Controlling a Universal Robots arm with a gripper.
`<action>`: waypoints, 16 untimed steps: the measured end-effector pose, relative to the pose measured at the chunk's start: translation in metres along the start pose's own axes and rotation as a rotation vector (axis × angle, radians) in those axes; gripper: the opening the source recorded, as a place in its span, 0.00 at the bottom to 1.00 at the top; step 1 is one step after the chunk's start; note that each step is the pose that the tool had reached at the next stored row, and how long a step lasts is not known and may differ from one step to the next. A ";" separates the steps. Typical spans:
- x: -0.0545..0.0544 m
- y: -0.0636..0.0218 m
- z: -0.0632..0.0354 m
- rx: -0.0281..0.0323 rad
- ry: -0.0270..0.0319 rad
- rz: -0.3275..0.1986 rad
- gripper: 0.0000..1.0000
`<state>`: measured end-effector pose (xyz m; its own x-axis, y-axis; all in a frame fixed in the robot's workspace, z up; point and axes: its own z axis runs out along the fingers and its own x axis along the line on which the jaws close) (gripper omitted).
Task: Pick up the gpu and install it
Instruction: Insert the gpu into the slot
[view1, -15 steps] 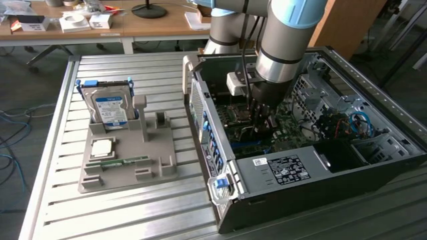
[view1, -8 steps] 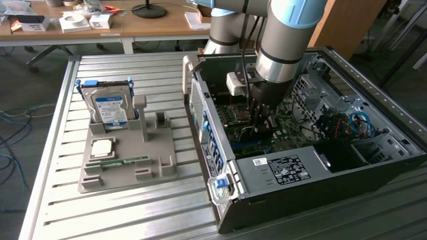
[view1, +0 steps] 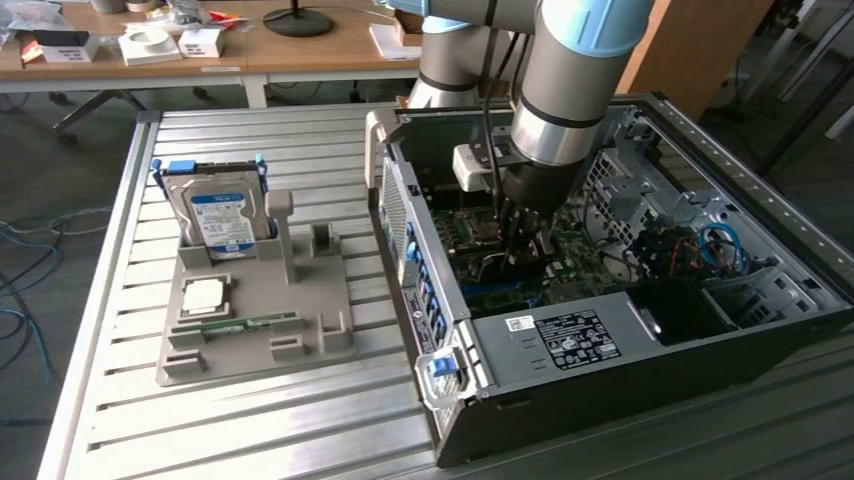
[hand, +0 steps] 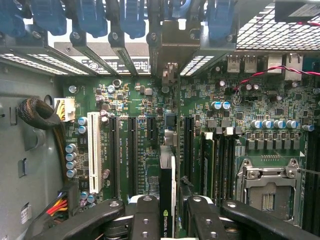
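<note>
At about nine o'clock on the slatted metal table (view1: 267, 430) sits a grey parts holder (view1: 254, 330), with a silver hard drive (view1: 220, 220) bearing a blue label standing upright at its far end, a small square chip (view1: 203, 294) lying flat nearer me and a green memory stick (view1: 234, 324) beside it. Toward three o'clock lies the open computer case (view1: 601, 300), and the arm reaches straight down into it, over the green motherboard (hand: 150, 115).

The gpu (hand: 167, 200) is a thin card seen edge-on from the wrist: a black face with a small green logo, and a pale strip along its top edge. It stands on edge between the two black fingers (hand: 145, 215), which are clamped against its flat sides, so the gripper (hand: 167, 220) holds it. Its long axis runs from six o'clock toward twelve in the wrist view, parallel with the black expansion slots (hand: 132, 150) and pointing at the case's rear bracket openings. It sits down among the slots; whether it is seated I cannot tell.
</note>
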<state>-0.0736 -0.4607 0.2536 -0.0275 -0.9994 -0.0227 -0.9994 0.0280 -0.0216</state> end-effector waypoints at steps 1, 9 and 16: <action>0.000 0.0000 0.0000 0.0000 0.0000 0.000 0.26; 0.000 0.0000 0.0000 0.0000 0.0000 0.000 0.40; 0.000 -0.0002 -0.0096 0.0008 0.0000 0.000 0.40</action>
<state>-0.0736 -0.4607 0.2632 -0.0274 -0.9994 -0.0227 -0.9994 0.0279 -0.0223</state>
